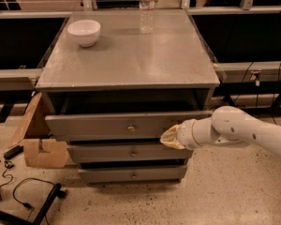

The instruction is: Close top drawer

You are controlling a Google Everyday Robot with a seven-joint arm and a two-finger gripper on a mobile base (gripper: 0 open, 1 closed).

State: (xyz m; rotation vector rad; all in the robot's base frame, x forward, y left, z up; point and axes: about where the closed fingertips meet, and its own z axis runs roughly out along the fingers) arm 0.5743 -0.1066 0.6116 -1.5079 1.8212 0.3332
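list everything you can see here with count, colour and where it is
cabinet: one, grey, centre of view
top drawer: one, grey, partly open under the cabinet top
lower drawers: two, grey, below the top drawer
bowl: one, white, back left of the cabinet top
water bottle: one, clear, back centre of the cabinet top
cardboard box: one, brown, on the floor left of the cabinet
cables: count unclear, black, floor at lower left
arm: one, white, reaching in from the right
gripper: one, tan, at the right end of the top drawer's front
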